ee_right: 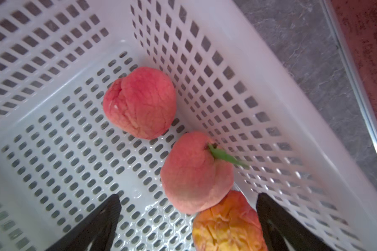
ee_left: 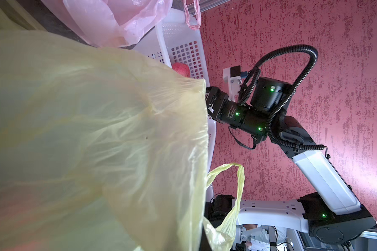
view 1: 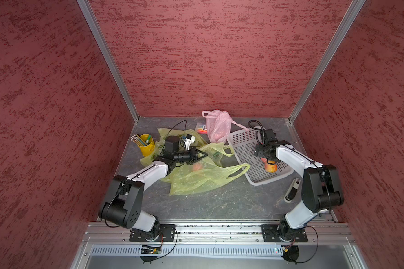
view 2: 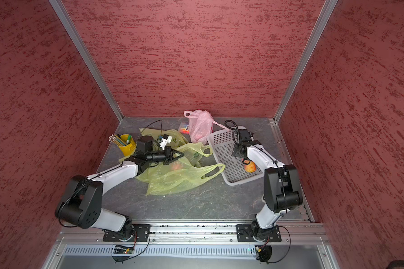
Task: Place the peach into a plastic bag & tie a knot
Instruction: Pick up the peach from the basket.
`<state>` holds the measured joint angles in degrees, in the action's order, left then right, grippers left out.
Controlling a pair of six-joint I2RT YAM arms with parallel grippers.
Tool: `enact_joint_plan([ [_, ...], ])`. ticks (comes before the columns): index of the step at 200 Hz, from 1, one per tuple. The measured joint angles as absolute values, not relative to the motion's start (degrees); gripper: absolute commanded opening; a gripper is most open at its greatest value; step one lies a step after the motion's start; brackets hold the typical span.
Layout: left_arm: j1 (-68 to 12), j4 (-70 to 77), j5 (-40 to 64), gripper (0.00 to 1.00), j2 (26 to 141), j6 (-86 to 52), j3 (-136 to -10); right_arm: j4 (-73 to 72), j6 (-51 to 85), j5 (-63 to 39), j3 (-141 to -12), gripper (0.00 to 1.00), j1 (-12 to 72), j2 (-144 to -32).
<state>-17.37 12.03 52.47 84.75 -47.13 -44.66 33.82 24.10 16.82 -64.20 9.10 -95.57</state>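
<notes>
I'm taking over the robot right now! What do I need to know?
Left gripper: shut, seemingly pinching the yellow bag.
Right gripper: open, holding nothing, hovering over three peaches in the white basket.
Done: one reddish fruit shows through the yellow bag; its handles are untied.
Left: probably grab a peach, drop it in the bag, then tie the knot.
</notes>
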Motion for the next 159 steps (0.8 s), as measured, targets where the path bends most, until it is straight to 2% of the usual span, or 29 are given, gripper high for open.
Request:
enact_joint_plan([
  [45,-17.9,12.1,52.5,0.0,84.8,-47.2,-44.3,30.3,23.1,16.4,-64.2,0.98,8.4,-100.6],
  [64,-18.0,12.1,52.4,0.0,84.8,-47.2,-44.3,28.8,22.8,16.1,-64.6,0.95,8.3,-101.9],
  [100,-18.1,12.1,52.4,0.0,84.8,-47.2,-44.3,26.5,22.2,14.2,-65.3,0.78,8.2,-104.2],
  [141,-18.3,12.0,52.4,0.0,84.8,-47.2,-44.1,25.3,21.8,11.4,-65.4,0.53,8.1,-104.1],
  [159,-18.4,12.0,52.4,0.0,84.8,-47.2,-44.1,25.5,22.0,8.0,-65.4,0.48,8.1,-101.8],
])
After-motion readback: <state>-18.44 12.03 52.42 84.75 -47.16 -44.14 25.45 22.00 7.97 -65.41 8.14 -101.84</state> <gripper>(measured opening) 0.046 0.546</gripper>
